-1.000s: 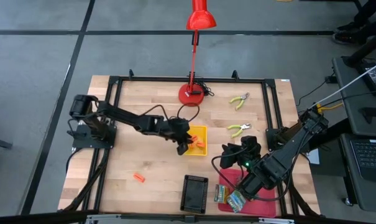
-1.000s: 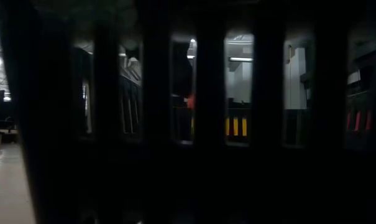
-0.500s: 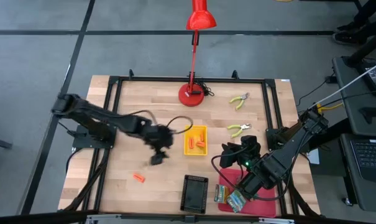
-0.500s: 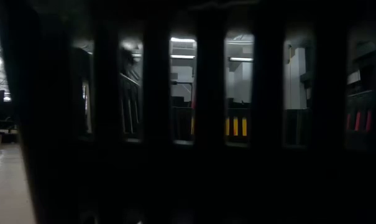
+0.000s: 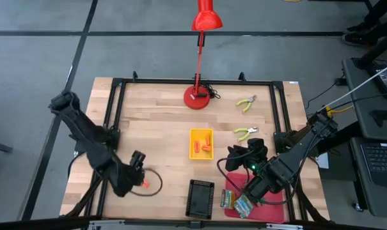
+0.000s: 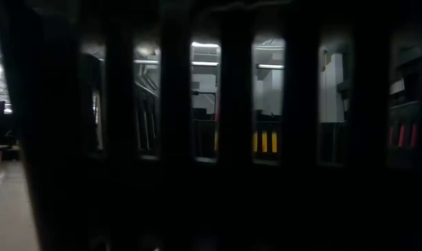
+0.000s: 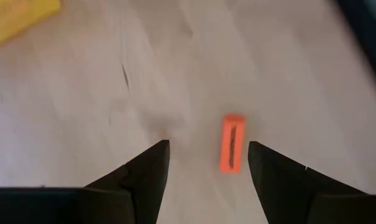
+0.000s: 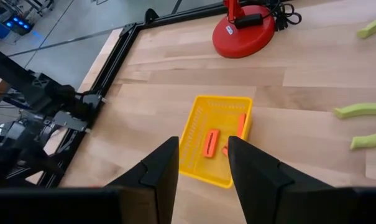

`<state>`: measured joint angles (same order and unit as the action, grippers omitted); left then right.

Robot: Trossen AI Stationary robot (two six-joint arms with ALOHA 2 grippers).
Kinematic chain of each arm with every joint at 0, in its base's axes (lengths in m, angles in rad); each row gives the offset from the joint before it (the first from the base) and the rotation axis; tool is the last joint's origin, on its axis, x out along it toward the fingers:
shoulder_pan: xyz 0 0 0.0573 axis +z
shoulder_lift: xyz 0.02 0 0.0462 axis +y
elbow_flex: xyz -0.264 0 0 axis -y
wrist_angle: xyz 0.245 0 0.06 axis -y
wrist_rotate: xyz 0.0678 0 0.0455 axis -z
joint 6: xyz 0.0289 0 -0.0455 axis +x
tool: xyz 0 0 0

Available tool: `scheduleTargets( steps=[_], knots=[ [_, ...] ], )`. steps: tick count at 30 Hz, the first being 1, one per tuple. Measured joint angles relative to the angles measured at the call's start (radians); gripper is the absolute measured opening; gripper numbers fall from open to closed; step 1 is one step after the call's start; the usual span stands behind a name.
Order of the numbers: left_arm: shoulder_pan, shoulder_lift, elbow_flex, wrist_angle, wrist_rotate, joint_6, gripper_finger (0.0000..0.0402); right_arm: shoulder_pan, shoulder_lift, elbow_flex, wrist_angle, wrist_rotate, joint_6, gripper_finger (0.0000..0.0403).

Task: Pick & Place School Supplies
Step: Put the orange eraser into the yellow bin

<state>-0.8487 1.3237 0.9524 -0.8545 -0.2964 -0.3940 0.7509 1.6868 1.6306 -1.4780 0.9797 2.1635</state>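
Note:
A lone orange stick lies flat on the table at the near left; it also shows in the left wrist view. My left gripper is part open well above it, and the stick lies slightly ahead of the fingertips, untouched. My right gripper is open and empty, to the right of the yellow tray. That tray holds orange sticks. Printed boxes lie in the red tray. Two pliers lie on the table at the far right.
A black tray stands at the near edge, left of the red tray. The red lamp's base is at the far middle. A dark frame runs round the table. A dark slatted thing fills the low view.
My left gripper has gone from the yellow tray toward the table's near left, and is now well above the lone orange stick. The stick has not moved.

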Motion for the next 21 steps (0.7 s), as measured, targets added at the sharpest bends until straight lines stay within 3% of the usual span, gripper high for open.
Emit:
scheduleTargets(
  steps=[9, 15, 21],
  knots=[
    [-0.079, 0.238, 0.000, 0.000, -0.024, -0.102, 0.0214, 0.000, 0.000, 0.000, 0.004, -0.001, 0.006, 0.0143],
    [-0.101, 0.290, -0.002, 0.089, -0.010, -0.137, 0.0209, 0.000, 0.000, 0.000, 0.032, -0.001, 0.007, 0.0143],
    [-0.092, 0.294, -0.066, 0.163, 0.033, -0.186, 0.0172, 0.000, 0.000, 0.000, 0.047, -0.001, 0.009, 0.0143]
  ],
)
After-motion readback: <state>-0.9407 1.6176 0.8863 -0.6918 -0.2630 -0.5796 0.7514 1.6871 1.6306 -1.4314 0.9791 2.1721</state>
